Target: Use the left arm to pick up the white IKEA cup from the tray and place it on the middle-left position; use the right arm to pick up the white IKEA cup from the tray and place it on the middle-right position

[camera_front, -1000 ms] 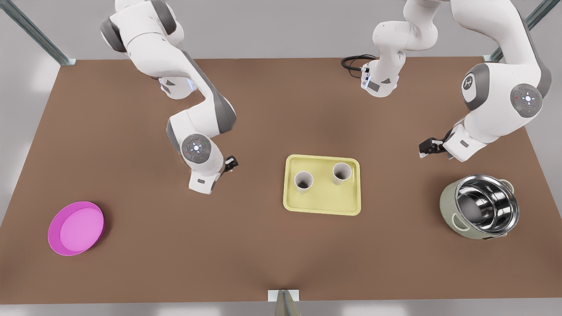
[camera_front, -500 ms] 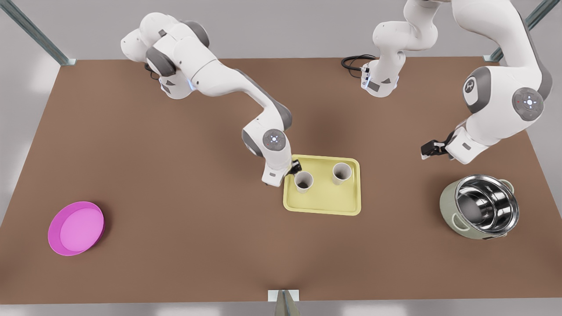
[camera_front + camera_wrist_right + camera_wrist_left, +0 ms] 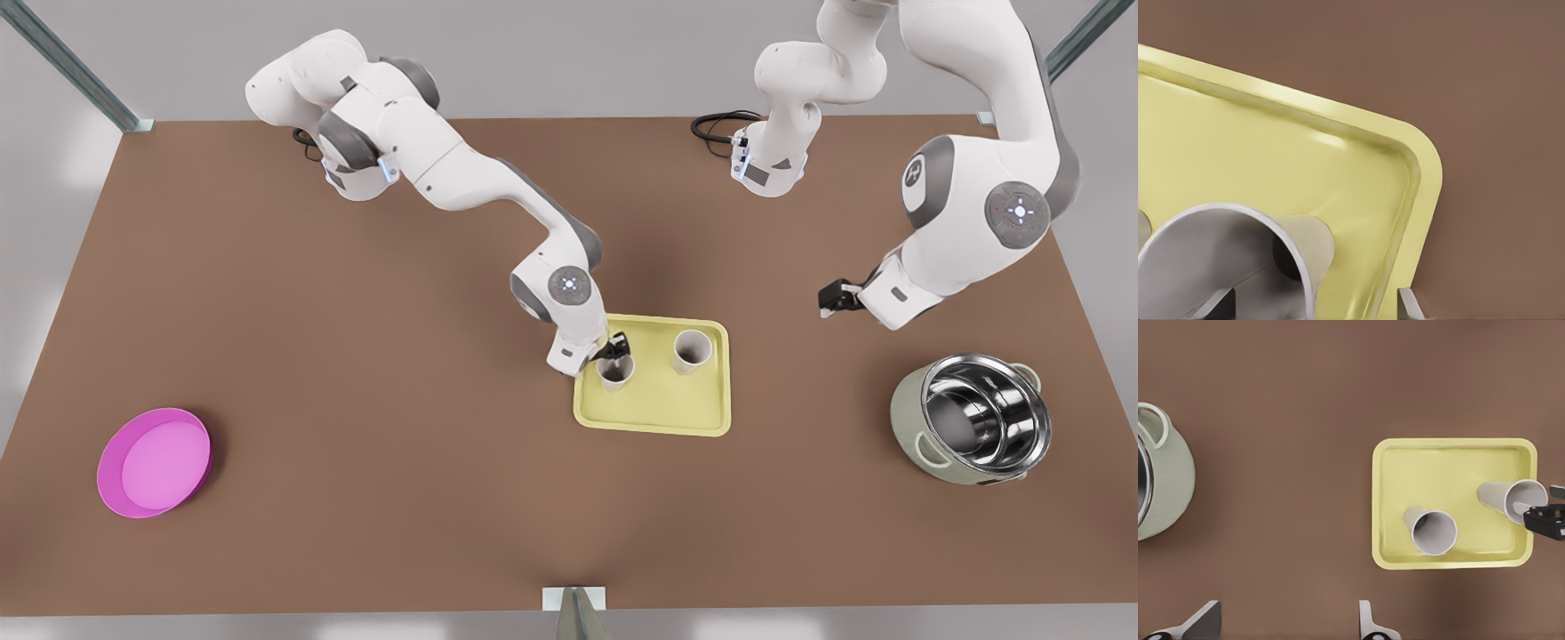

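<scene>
Right claw (image 3: 613, 348) is released, straddling the wall of the cup (image 3: 615, 373) beneath it. The cup is likely light, stiff and slick, so pinch its rim. Left claw (image 3: 833, 297) waits released, well apart.

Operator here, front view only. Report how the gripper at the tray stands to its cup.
Observer: That is the right gripper. Its wrist view shows one finger inside the cup and the other outside, so they straddle the wall and have not closed on it.
Operator: Give me the other gripper's fingers.
Observer: The left gripper, the one near the pot in your view, is open. Its wrist view shows two fingers wide apart with nothing between them.
Operator: Tell me what its camera sees.
Observer: It sees the tray whole, with the second cup standing free on it.
</scene>
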